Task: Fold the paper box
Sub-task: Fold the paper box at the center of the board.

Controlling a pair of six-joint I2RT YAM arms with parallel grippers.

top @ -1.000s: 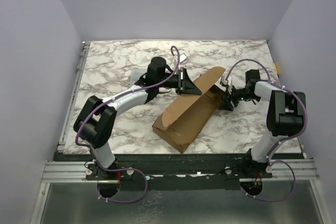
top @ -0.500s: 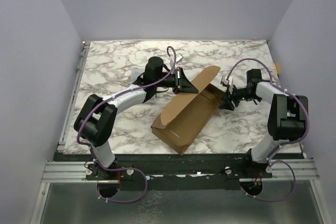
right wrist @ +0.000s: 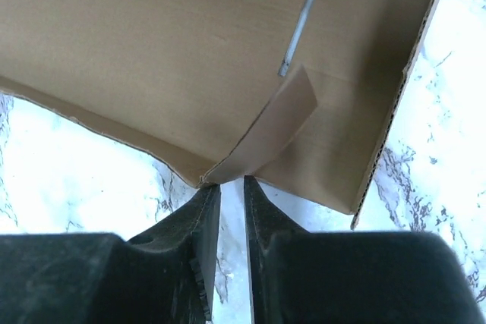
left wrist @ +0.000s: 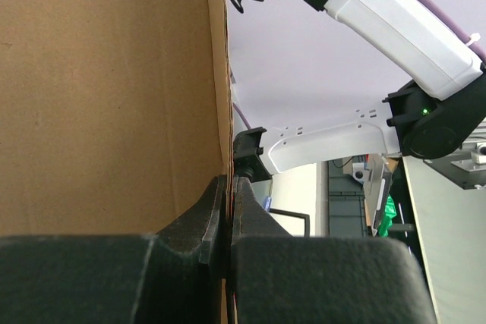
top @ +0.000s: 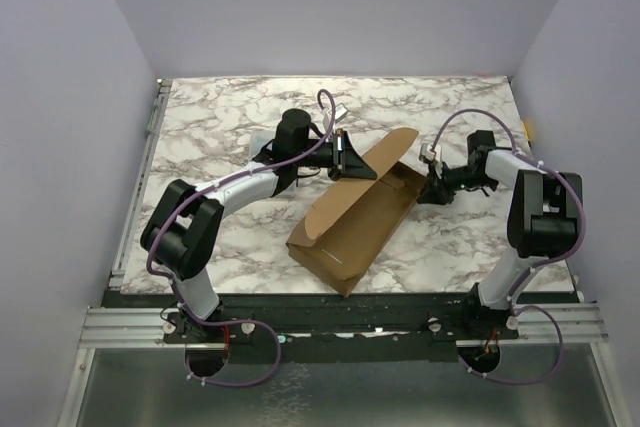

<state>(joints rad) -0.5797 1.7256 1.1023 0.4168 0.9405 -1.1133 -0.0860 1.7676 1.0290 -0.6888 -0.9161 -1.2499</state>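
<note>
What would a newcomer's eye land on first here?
A half-folded brown cardboard paper box lies on the marble table, one flap raised. The left end effector is shut on that flap's edge; the right end effector, nearly closed, sits at a small tab on the box's right end.

Left arm and right arm match: white shells on the links, black joints, a purple cable looped along each. The right gripper has 2 matte black, tapered fingers. A green light glows at 1 joint.
</note>
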